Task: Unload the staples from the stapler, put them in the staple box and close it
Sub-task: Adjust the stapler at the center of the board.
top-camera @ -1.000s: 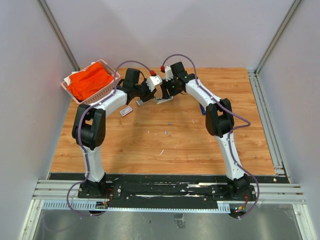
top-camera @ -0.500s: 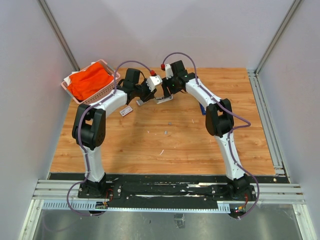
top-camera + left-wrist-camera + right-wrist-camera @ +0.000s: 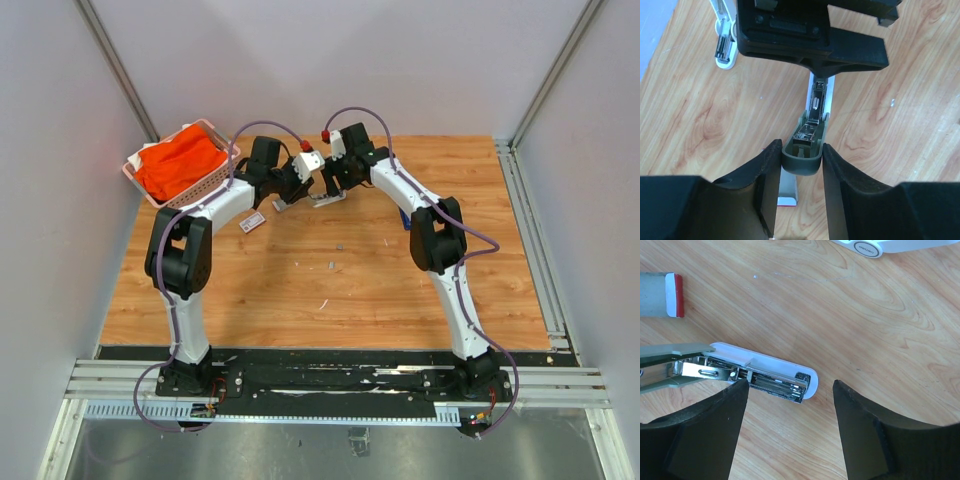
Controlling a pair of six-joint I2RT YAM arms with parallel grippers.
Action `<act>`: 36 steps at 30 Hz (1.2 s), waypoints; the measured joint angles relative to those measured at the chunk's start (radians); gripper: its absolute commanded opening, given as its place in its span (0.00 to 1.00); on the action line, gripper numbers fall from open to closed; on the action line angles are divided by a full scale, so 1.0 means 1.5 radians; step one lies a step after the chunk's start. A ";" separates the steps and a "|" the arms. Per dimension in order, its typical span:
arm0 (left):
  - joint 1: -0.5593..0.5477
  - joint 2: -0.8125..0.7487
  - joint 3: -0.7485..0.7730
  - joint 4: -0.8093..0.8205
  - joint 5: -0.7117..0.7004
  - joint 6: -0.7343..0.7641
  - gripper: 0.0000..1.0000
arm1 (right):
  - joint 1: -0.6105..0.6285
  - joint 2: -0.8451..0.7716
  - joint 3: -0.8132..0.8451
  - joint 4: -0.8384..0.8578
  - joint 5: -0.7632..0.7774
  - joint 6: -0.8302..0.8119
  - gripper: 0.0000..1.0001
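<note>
Pale walls frame the wood-grain tabletop (image 3: 300, 285), where a pink lattice basket (image 3: 205, 188) of orange cloth sits far left. Your left jaws clench the stapler (image 3: 801, 161) by its rounded grey-green tail. Its pale body lies open with the metal channel bared, though any staples are hard to make out. Your right jaws stand released astride its nose, black fingers (image 3: 700, 430) apart, barely shifted from a second ago.

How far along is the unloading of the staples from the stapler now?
Done: the stapler lies open, its metal channel bared. In hand: the left gripper clamps its rear end, and the right gripper hangs open around the front end. To do: a silvery strip, apparently the staples, sits in the channel, not yet pulled out.
</note>
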 measured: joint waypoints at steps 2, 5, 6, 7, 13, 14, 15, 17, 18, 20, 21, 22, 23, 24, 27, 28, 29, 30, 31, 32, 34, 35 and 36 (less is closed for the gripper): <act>0.000 0.002 0.000 0.002 -0.010 0.004 0.47 | 0.000 0.000 0.000 0.000 0.000 0.000 0.71; 0.001 0.011 0.000 0.002 -0.034 0.011 0.52 | 0.000 0.000 0.000 0.000 0.001 0.000 0.71; 0.002 0.016 0.000 0.002 -0.039 0.012 0.52 | 0.000 0.000 0.000 0.000 0.001 -0.001 0.71; 0.002 0.019 0.000 0.001 -0.044 0.013 0.53 | 0.000 0.000 0.000 0.000 0.001 -0.001 0.71; 0.002 0.026 0.000 -0.003 -0.052 0.016 0.61 | 0.000 0.000 0.000 0.000 0.002 -0.001 0.72; 0.002 0.026 0.000 -0.003 -0.052 0.016 0.62 | 0.000 0.000 0.000 0.000 0.002 -0.001 0.72; 0.002 0.026 0.000 -0.003 -0.052 0.016 0.63 | 0.000 0.000 0.000 0.000 0.003 -0.001 0.71; 0.002 0.026 0.000 -0.003 -0.053 0.017 0.68 | 0.000 0.000 0.000 0.000 0.006 -0.001 0.72; 0.002 0.026 0.000 -0.003 -0.054 0.017 0.70 | 0.000 0.000 0.000 0.000 0.008 -0.002 0.72; 0.002 0.026 0.000 -0.003 -0.056 0.017 0.75 | 0.000 0.000 0.000 0.000 0.012 -0.004 0.72; 0.002 0.026 0.000 -0.003 -0.057 0.017 0.77 | 0.000 0.000 0.000 0.000 0.013 -0.005 0.72; 0.002 0.026 0.000 -0.003 -0.057 0.017 0.79 | 0.000 0.000 0.000 0.000 0.015 -0.006 0.72; 0.002 0.026 -0.001 -0.002 -0.058 0.017 0.83 | 0.000 0.000 0.000 0.000 0.017 -0.007 0.72; 0.002 0.026 -0.002 -0.002 -0.059 0.017 0.85 | 0.000 0.000 0.000 0.000 0.018 -0.008 0.72; 0.002 0.017 -0.019 0.000 -0.062 0.018 0.98 | 0.000 -0.002 0.000 -0.001 0.020 -0.012 0.72; 0.002 0.011 -0.028 0.001 -0.062 0.019 0.98 | 0.000 -0.003 -0.001 -0.001 0.022 -0.014 0.72; 0.002 0.005 -0.038 0.002 -0.063 0.019 0.98 | 0.000 -0.007 -0.002 -0.002 0.023 -0.015 0.72; 0.002 -0.006 -0.050 0.004 -0.064 0.019 0.98 | 0.000 -0.013 -0.007 -0.002 0.023 -0.016 0.72; 0.002 -0.018 -0.064 0.003 -0.065 0.019 0.98 | 0.000 -0.022 -0.013 -0.004 0.024 -0.017 0.72; 0.002 -0.031 -0.076 0.003 -0.067 0.019 0.98 | 0.000 -0.034 -0.020 -0.006 0.025 -0.018 0.72; 0.002 -0.060 -0.098 0.002 -0.069 0.019 0.98 | -0.001 -0.058 -0.034 -0.007 0.025 -0.021 0.72; 0.002 -0.079 -0.109 0.002 -0.073 0.019 0.98 | -0.003 -0.072 -0.044 -0.006 0.026 -0.022 0.72; 0.002 -0.099 -0.120 0.001 -0.076 0.019 0.98 | -0.003 -0.094 -0.059 -0.007 0.027 -0.025 0.72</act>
